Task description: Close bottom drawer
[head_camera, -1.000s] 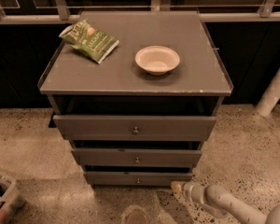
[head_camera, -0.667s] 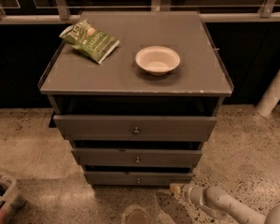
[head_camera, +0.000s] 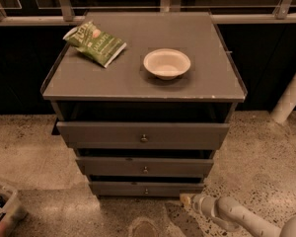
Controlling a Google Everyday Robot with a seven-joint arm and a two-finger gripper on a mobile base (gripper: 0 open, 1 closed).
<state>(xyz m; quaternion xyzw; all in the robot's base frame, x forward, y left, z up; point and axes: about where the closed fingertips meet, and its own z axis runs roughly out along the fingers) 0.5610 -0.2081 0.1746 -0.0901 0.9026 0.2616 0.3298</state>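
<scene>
The arm (head_camera: 239,217) is built of smooth, rounded tubular segments in a pale grey-white shell with a matte, plastic look, thick along its whole visible run. Where two segments meet, the casing swells into a bulbous joint, with a faint darker seam at the junction. The end effector (head_camera: 187,199) is much smaller and tan-yellow, duller than the shell behind it. It sits just beside the lower right corner of the bottom drawer (head_camera: 123,188), near the floor.
</scene>
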